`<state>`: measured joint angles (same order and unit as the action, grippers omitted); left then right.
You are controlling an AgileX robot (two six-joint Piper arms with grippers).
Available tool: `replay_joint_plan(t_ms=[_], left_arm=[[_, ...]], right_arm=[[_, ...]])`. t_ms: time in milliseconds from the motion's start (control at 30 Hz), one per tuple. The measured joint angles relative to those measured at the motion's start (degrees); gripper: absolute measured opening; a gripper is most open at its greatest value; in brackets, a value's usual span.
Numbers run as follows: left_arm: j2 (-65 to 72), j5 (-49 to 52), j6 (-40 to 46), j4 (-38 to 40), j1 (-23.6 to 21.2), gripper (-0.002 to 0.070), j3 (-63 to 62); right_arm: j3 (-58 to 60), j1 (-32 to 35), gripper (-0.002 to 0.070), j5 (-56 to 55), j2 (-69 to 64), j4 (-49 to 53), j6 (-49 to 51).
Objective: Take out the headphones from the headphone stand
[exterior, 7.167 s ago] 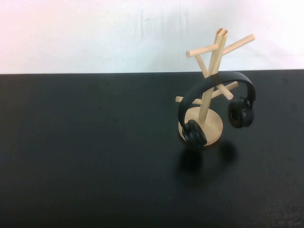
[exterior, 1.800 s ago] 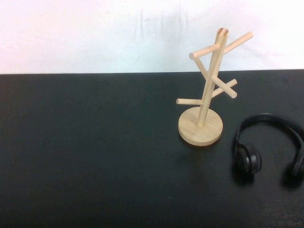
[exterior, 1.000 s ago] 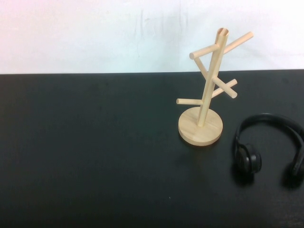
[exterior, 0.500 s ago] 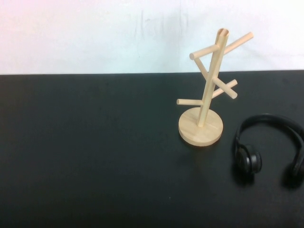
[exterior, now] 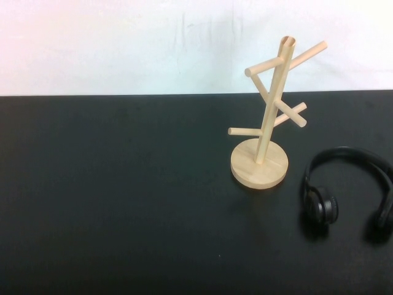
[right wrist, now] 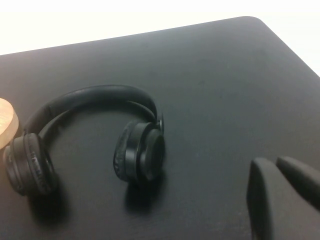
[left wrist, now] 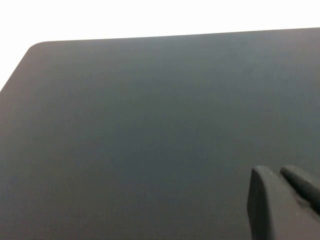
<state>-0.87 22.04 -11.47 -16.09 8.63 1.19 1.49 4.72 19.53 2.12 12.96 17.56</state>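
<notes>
The black headphones (exterior: 322, 208) lie on the black table to the right of the wooden headphone stand (exterior: 271, 114), apart from it, with the headband arching toward the back. The stand is upright and its pegs are bare. In the right wrist view the headphones (right wrist: 142, 152) lie to the left of my right gripper (right wrist: 272, 162), which is shut, empty and well clear of them. The rim of the stand's base (right wrist: 6, 124) shows at that view's edge. My left gripper (left wrist: 274, 172) is shut and empty over bare table. Neither gripper shows in the high view.
The black table (exterior: 123, 184) runs back to a white wall. Its rounded far corners show in both wrist views. Nothing else stands on it.
In the oldest frame the headphones hung on the stand; now they lie on the table to its right. Nothing has moved over the last two seconds.
</notes>
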Motion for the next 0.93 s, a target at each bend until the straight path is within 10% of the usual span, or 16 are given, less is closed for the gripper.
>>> replay_joint_plan(t_ms=[933], left_arm=[[0.0, 0.0, 0.0, 0.0, 0.0, 0.0002, 0.0]], right_arm=[[0.0, 0.0, -0.0006, -0.1, 0.0, 0.8, 0.1]])
